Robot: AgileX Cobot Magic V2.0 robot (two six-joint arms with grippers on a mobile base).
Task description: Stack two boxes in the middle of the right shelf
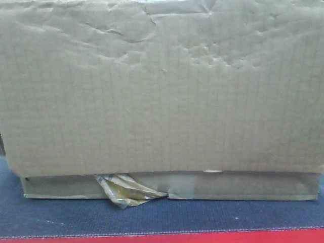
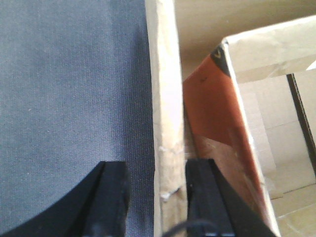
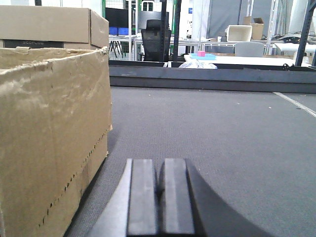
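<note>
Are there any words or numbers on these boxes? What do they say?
Pale lettering on the dark strip of the upper plain brown cardboard box: too blurred to read.
Dark mark at the corner of the orange cardboard panel: too small to read.
Creased brown cardboard box: no writing.

Front camera faces a box (image 1: 162, 91) point-blank. Left wrist looks down a box wall (image 2: 167, 98). Right wrist, low, has a box at 9 o'clock.

Probably a lab: office chair (image 3: 155, 37), worktable (image 3: 237, 59) behind
</note>
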